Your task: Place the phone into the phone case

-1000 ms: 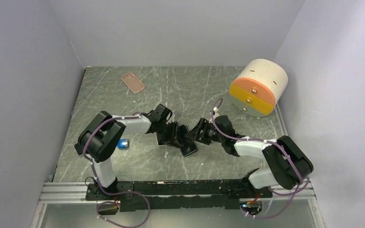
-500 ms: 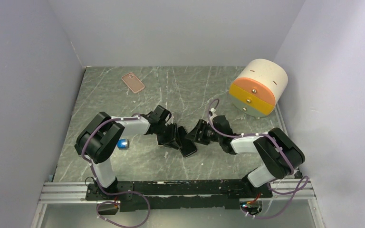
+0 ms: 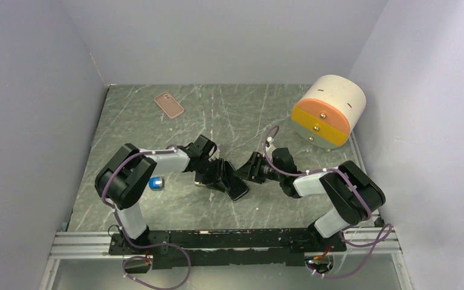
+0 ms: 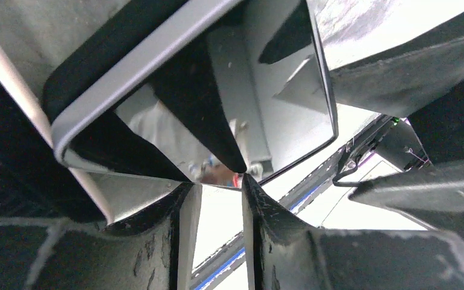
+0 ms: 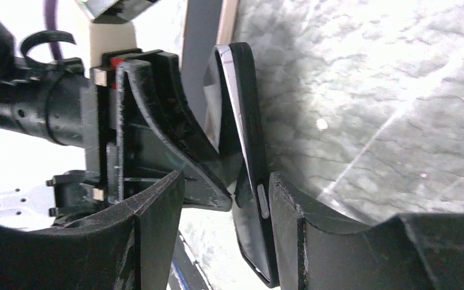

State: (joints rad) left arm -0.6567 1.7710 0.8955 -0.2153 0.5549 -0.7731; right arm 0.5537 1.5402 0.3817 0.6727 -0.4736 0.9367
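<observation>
Pale lilac walls (image 3: 217, 36) enclose a grey-green marbled tabletop (image 3: 241, 112), aluminium rail (image 3: 81, 243) along its near edge

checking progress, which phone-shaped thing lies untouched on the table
The pink rectangular phone case, lying flat at far left with nothing near it. The slim black phone is tilted up in the middle with jaws around it.

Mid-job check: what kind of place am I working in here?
Most likely a robot lab test cell, not a home or shop: plain walls box in a marbled tabletop, an aluminium rail runs along the near edge, and the props are a pink phone case and a round drawer unit.
</observation>
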